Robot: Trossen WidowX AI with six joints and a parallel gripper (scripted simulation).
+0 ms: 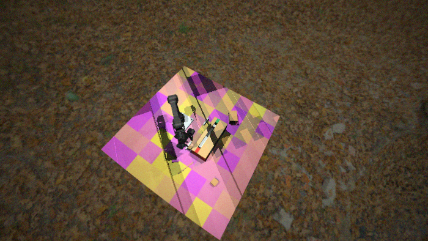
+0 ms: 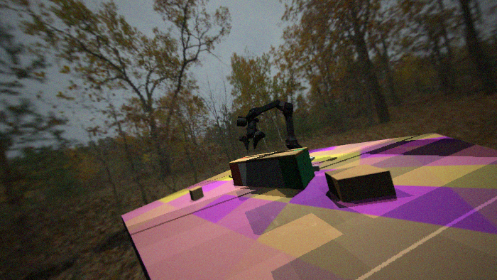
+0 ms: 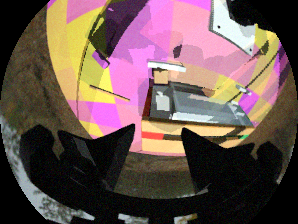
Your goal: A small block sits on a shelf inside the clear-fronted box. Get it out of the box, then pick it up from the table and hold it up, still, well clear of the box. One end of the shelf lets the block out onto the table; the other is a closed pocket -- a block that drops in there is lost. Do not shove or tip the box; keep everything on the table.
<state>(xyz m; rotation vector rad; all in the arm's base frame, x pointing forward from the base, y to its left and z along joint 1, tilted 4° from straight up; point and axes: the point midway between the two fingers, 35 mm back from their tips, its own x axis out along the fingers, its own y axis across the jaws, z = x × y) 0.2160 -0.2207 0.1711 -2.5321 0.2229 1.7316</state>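
Observation:
The box (image 1: 214,140) (image 2: 263,174) (image 3: 200,144) stands upright on the table, with a tan top, a red mark at one end and green at the other. Its clear front shows in the wrist view. I cannot make out a block on the shelf. A small tan square piece (image 3: 160,76) sits outside the front near the red end, beside a white bar (image 3: 167,66); I cannot tell whether it is the block or part of the box. A small purple piece (image 1: 175,161) (image 3: 100,59) lies on the table. My gripper (image 2: 250,147) (image 3: 158,128) is open and empty, above the box's red end.
A larger tan block (image 1: 233,117) (image 2: 360,185) stands beyond the green end. A small tan cube (image 1: 214,182) (image 2: 196,193) stands beyond the red end. A thin stick (image 3: 109,92) lies near the purple piece. A white plate (image 1: 187,122) (image 3: 227,30) is at the arm's base.

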